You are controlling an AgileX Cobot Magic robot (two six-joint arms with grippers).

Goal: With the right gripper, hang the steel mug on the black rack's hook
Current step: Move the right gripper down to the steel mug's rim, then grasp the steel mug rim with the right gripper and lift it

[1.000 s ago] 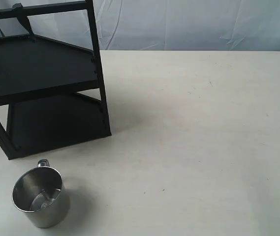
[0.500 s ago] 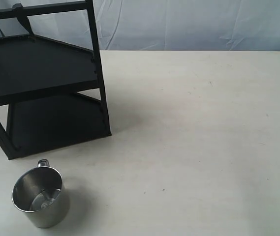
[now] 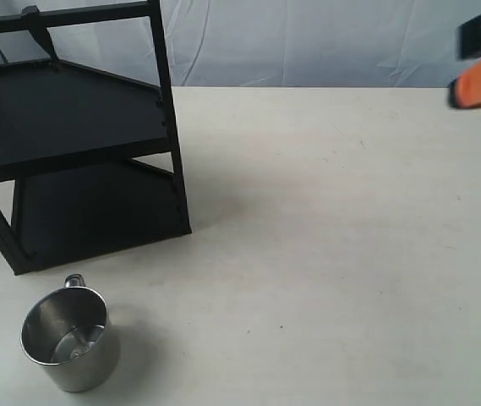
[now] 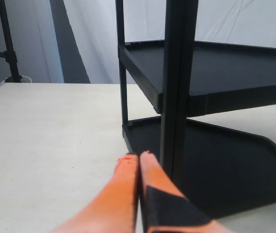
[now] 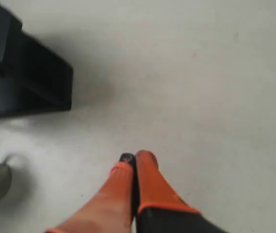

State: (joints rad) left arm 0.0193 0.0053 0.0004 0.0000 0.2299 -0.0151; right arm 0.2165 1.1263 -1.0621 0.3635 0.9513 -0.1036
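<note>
Pale bench [image 3: 333,237] holds the steel mug [image 3: 69,338] near-left; only wrist views show both hands clenched, the right hand [image 5: 134,158] raised far-right.

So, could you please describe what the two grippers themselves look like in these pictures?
Both have long, tapering orange fingers. The left gripper has one plain orange finger and one with a black panel over its base. The right gripper looks the same, with a small dark tip on one finger. In the exterior view it shows as a black block with an orange part. No cables or markings show.
</note>
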